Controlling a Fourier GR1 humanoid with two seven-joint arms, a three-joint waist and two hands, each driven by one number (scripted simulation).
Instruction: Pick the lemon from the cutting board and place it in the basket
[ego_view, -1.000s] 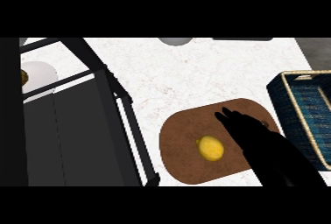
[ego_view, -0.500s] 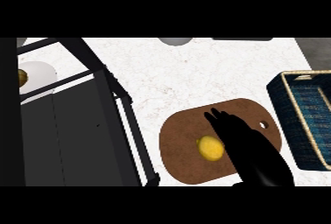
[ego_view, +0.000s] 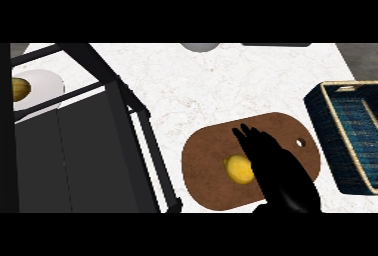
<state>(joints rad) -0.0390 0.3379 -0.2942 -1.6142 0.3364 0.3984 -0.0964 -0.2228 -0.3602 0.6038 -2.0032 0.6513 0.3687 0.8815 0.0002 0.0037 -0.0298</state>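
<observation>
A yellow lemon lies on the brown oval cutting board on the white counter. My right hand comes in from the lower edge and lies over the lemon's right side, fingers straight and pointing up the view, hiding part of the fruit. The dark blue basket with a tan rim stands at the right edge, apart from the board. My left hand does not show.
A black frame rack fills the left side. Behind it a white plate holds a yellowish object. A grey round thing sits at the counter's far edge.
My right hand has slid left across the board, from beside the lemon to over its right edge. The lemon and basket have stayed put.
</observation>
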